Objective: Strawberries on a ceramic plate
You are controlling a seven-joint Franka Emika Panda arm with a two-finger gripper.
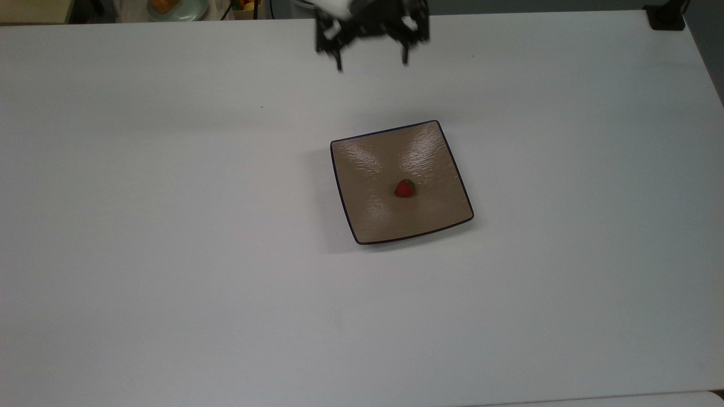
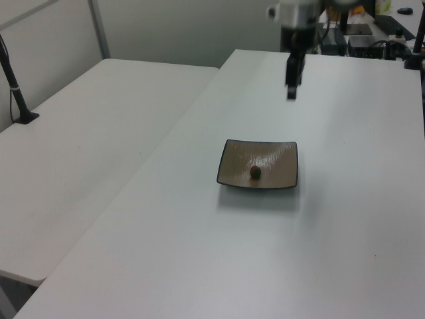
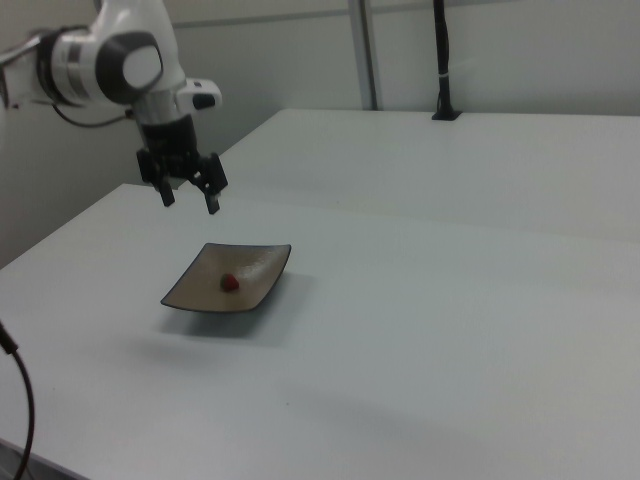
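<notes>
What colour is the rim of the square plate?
A thin dark rim around the tan-brown ceramic plate, clearest in the top view.

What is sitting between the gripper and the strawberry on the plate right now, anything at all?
Nothing visible. The gripper hangs open above the bare white table, off past the plate's far edge in the top view. The strawberry lies uncovered near the middle of the ceramic plate, already where it belongs.

A broad white worktop (image 1: pixel 169 254) spans the scene. Beyond its far edge in the top view sits a pale round dish (image 1: pixel 180 8) with orange food. A second white table (image 2: pixel 86 126) stands beside the worktop, carrying a black post (image 2: pixel 16 93).
</notes>
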